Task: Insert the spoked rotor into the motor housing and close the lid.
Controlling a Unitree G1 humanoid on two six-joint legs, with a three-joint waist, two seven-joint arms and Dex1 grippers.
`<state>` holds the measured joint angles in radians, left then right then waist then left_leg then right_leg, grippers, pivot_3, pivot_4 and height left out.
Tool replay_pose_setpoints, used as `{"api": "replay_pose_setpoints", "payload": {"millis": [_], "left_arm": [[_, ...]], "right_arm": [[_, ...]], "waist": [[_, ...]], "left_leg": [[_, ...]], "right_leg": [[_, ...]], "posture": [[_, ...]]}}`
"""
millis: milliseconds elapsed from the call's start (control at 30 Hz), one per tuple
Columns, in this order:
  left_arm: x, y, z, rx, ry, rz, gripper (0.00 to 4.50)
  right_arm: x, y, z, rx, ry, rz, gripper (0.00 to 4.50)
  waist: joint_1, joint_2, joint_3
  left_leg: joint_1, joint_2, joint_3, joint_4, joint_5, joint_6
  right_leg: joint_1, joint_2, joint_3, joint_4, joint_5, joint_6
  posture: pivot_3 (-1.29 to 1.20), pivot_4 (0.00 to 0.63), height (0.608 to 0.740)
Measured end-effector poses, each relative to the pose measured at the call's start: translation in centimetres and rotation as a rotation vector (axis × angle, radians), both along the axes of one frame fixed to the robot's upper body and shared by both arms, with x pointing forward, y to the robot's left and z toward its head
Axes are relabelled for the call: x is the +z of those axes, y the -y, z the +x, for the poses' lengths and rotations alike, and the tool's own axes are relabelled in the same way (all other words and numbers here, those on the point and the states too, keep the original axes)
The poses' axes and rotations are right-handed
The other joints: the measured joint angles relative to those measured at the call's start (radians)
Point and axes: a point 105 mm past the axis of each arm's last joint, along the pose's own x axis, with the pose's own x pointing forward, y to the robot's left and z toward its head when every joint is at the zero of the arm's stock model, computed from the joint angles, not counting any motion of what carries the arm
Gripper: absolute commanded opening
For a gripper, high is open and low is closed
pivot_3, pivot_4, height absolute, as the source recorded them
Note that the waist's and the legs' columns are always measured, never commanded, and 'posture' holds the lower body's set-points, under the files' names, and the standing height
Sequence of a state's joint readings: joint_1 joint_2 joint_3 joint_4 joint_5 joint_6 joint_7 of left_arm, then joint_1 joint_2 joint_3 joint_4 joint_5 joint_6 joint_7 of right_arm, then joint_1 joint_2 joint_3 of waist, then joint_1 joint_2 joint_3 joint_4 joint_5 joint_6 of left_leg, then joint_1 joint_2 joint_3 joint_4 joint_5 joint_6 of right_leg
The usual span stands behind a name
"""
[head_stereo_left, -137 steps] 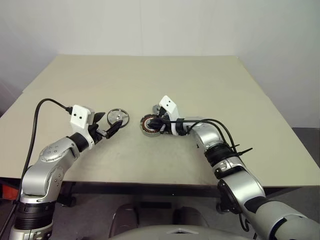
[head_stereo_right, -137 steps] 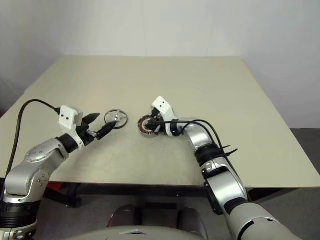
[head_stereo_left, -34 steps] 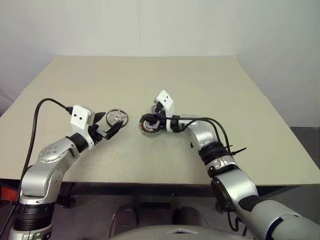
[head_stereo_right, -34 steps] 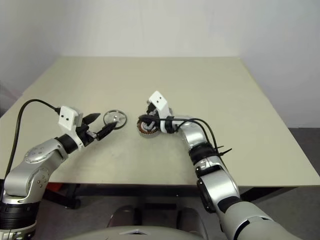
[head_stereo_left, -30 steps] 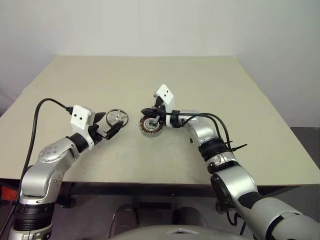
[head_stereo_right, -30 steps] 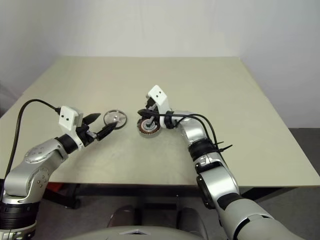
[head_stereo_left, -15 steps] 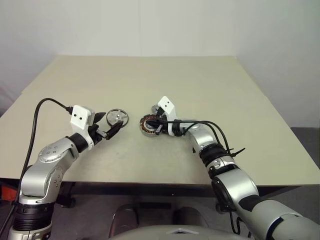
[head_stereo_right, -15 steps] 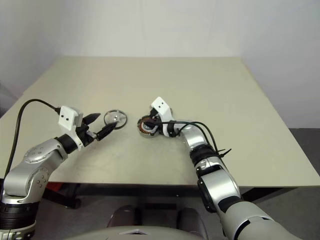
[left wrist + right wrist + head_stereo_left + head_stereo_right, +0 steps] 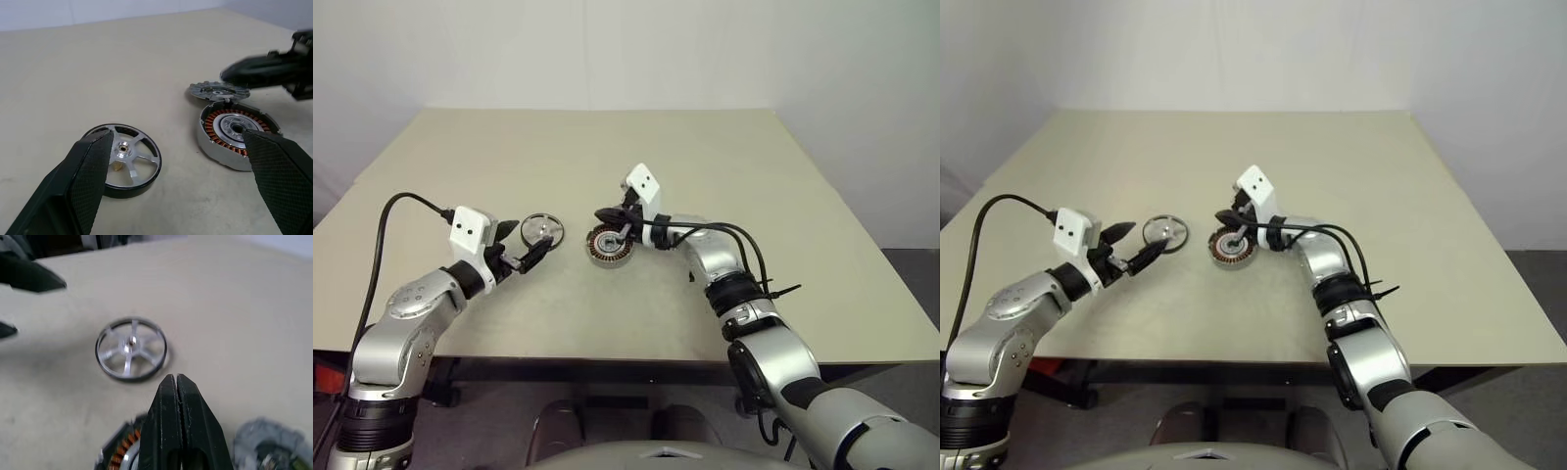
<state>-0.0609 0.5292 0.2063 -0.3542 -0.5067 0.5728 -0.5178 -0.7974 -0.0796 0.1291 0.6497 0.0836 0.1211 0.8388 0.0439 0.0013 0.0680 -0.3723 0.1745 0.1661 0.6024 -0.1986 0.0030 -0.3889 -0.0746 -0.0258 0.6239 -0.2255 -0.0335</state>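
On beige table [image 9: 724, 166] by white wall, left claw [image 9: 521, 247] wide open, right claw [image 9: 176, 387] shut, seemingly empty.

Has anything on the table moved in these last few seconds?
The right gripper, shut and empty, has lifted from the side of the motor housing and now hovers over its far edge. The housing has shifted only slightly. The spoked rotor, the lid and the open left gripper stayed put.
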Motion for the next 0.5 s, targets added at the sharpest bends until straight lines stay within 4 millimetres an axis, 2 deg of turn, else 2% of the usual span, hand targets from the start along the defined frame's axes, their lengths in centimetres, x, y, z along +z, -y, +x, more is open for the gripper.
{"api": "replay_pose_setpoints", "payload": {"millis": [133, 333, 500], "left_arm": [[-0.6, -0.9, 0.3, 0.064, -0.023, -0.019, 4.50], [-2.9, -3.3, 0.9, 0.223, -0.129, -0.060, 4.50], [-4.2, -3.4, 1.2, 0.288, -0.197, -0.122, 4.50]], "right_arm": [[0.0, 0.2, 0.1, -0.013, -0.002, -0.004, 0.01], [-0.2, 1.0, 0.4, -0.039, -0.011, -0.012, 0.01], [-0.3, 1.3, 0.3, -0.044, -0.018, -0.011, 0.01]], "waist": [[0.001, 0.000, 0.000], [0.000, 0.000, 0.000], [0.001, 0.000, 0.000]], "left_leg": [[0.000, 0.000, 0.000, 0.000, 0.000, 0.000], [0.000, 0.000, 0.000, 0.000, 0.000, 0.000], [-0.001, 0.000, 0.000, 0.000, 0.000, 0.000]], "right_leg": [[0.000, 0.000, 0.000, 0.000, 0.000, 0.000], [0.000, 0.000, 0.000, 0.000, 0.000, 0.000], [0.000, 0.000, 0.000, 0.000, 0.000, 0.000]], "posture": [[0.00, 0.000, 0.740], [0.00, 0.000, 0.740], [0.00, 0.000, 0.740]]}}
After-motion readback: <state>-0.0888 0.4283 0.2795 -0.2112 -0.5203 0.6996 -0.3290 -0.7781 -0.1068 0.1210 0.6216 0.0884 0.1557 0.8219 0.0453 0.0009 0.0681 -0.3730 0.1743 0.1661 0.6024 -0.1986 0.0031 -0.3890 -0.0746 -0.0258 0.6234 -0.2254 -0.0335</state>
